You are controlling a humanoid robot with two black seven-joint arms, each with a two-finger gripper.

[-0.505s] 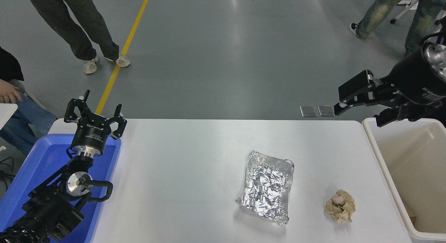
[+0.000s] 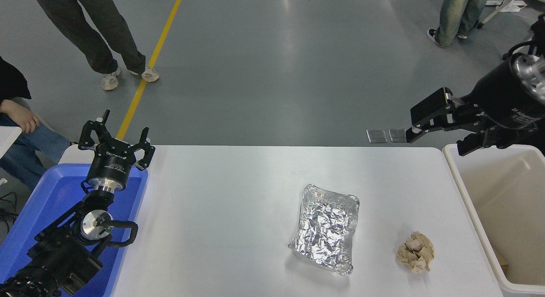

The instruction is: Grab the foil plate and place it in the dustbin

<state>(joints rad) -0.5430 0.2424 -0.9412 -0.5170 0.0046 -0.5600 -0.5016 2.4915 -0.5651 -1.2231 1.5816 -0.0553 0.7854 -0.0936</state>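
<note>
foil plate (image 2: 325, 227): shiny, crinkled, roughly rectangular with a rolled rim; lies flat on the white worktop (image 2: 221, 212), right of centre and toward the near edge. nothing touches it; untouched as far as can be seen.

paper ball (image 2: 416, 251): small, crumpled, beige; on the worktop to the right of the foil plate, apart from it, between it and the dustbin.

dustbin (image 2: 466, 195): large cream plastic bin with a thick rounded rim, standing against the worktop's right end. most of the inside that shows is bare wall; something small and brownish sits at the near corner, too little of it in view to name.

blue bin (image 2: 51, 195): bright blue plastic, at the worktop's left end, partly covered by the left arm.

left hand (image 2: 117, 141): parked at the lower left above the blue bin's far edge, fingers spread, holding nothing.

right hand (image 2: 436, 127): comes in from the right edge, raised above the far right corner of the worktop and the dustbin's far rim; its fingers stand apart with nothing between them. well apart from the foil plate.

floor beyond: grey, with a yellow line (image 2: 157, 50); legs of people at the top left and top right, and a seated person's hand (image 2: 19, 118) at the left edge.

status of task: not begun in any visible way. plate not yet grasped, lifted or binned. left to do, by judgement: bring the right hand down and nearer onto the plate's rim, grip, carry right, let go over the dustbin.
</note>
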